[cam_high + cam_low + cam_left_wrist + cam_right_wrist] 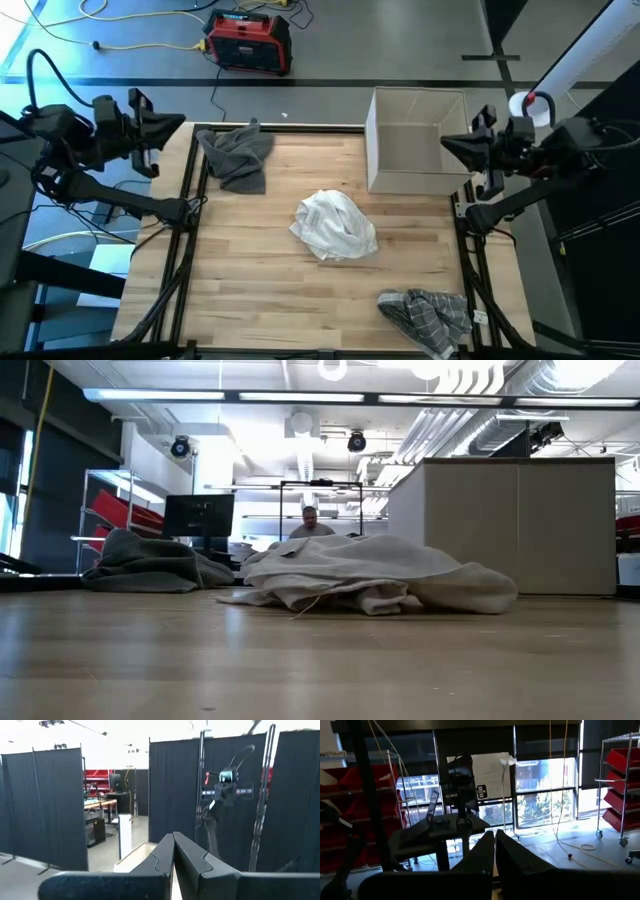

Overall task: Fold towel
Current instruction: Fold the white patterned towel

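A crumpled white towel [335, 226] lies in a heap at the middle of the wooden table [260, 300], also seen in the low view [370, 578]. My left gripper [180, 125] waits shut beyond the table's far left corner, raised and level. My right gripper [447, 146] waits shut at the table's right edge, by the box. In each wrist view the two fingers meet, left [173, 840] and right [494, 836], with nothing between them.
A grey towel [238, 154] lies bunched at the far left corner. A grey checked cloth [430, 315] lies at the near right corner. An open white cardboard box [412, 140] stands at the far right. A person sits far off in the room behind [312, 523].
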You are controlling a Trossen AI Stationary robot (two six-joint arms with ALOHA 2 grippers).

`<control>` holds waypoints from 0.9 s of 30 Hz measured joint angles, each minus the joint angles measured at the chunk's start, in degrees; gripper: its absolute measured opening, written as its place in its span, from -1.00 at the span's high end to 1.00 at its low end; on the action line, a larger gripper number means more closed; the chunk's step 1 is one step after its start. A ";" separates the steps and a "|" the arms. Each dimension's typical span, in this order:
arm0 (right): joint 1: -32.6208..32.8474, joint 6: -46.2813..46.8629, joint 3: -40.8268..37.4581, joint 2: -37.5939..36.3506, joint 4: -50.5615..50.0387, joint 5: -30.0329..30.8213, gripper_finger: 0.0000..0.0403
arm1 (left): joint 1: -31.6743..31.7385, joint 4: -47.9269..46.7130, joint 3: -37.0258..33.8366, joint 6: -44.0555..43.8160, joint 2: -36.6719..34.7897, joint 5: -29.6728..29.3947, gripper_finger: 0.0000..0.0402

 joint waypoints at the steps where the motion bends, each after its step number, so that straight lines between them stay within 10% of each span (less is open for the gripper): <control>1: 0.00 0.00 0.25 0.30 -0.01 0.00 1.00 | 0.00 -0.01 0.00 -0.83 -0.10 1.69 1.00; 15: 0.01 4.45 0.55 0.85 0.46 -2.27 1.00 | 0.00 5.86 0.00 -7.13 6.46 7.13 0.98; 27: 0.02 1.49 0.55 0.73 -1.95 -8.73 1.00 | -0.01 -1.96 -0.20 -23.34 27.96 12.78 0.49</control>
